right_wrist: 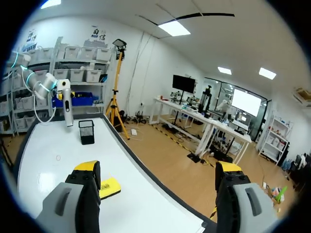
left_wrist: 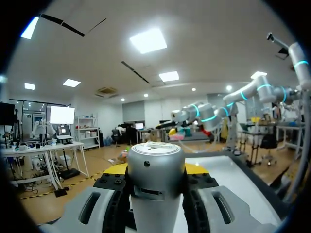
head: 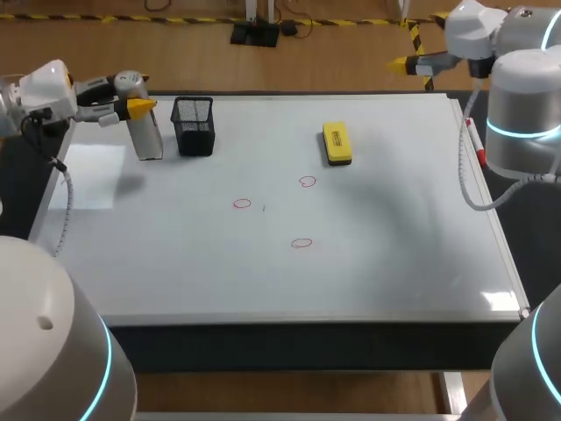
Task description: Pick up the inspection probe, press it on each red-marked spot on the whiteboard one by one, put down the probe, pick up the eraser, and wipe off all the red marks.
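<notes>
Probe (head: pixel 147 132) first: your left gripper (head: pixel 138 107) is clamped on it from both sides just under the cap. It stands upright at the far left corner of the whiteboard (head: pixel 394 246), just beside the black mesh pen holder (head: pixel 194 125). Whether its foot touches the surface can't be told from here.

Raise it enough to pass the holder's rim, then carry it to the nearest red ring (head: pixel 243 204). Keep the shaft vertical and come straight down on the ring's centre. Press lightly, and lift clear before you travel, since a dragged tip would likely smear the ink.

Take the ring nearest the yellow eraser (head: pixel 337 143) next (head: pixel 307 181), and the one closest to you (head: pixel 301 243) last.

Your right gripper (right_wrist: pixel 158 168) hangs over the far right corner with its fingers spread wide and nothing in them; leave it parked there, well apart from the marks
</notes>
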Action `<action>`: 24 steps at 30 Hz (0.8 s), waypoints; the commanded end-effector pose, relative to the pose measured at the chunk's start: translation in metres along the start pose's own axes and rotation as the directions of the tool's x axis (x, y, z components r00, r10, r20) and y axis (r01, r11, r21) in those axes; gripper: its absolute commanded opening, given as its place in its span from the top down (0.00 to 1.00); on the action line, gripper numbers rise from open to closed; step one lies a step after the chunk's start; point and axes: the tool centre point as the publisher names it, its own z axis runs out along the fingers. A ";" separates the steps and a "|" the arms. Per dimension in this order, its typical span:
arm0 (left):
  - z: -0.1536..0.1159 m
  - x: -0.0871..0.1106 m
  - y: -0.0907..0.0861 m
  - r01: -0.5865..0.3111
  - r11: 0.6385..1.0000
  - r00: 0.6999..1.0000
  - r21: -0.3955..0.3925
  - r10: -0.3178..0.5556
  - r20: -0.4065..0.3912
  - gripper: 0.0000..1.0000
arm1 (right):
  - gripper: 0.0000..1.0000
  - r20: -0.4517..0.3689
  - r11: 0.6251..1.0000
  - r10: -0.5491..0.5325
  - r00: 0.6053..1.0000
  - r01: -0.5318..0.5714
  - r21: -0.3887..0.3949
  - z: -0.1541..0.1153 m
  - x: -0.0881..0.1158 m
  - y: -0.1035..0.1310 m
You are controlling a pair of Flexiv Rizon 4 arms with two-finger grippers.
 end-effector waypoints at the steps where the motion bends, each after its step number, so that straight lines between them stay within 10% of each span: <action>1: 0.000 0.000 -0.001 -0.001 1.000 1.000 0.000 0.001 0.001 1.00 | 0.00 -0.209 0.983 -0.160 0.965 0.176 0.060 0.006 -0.004 -0.003; 8: 0.000 0.000 -0.001 -0.001 1.000 1.000 0.000 0.001 0.001 1.00 | 0.00 -0.516 0.810 -0.413 0.751 0.562 0.169 0.020 0.013 -0.006; 15: 0.000 0.000 -0.001 -0.001 1.000 1.000 0.000 0.001 0.001 1.00 | 0.00 -0.720 0.626 -0.490 0.492 0.773 0.102 0.031 0.033 -0.008; 24: 0.000 0.000 -0.001 -0.001 1.000 1.000 0.000 0.001 0.001 1.00 | 0.00 -0.850 0.236 -0.521 0.077 0.970 -0.056 0.046 0.045 -0.017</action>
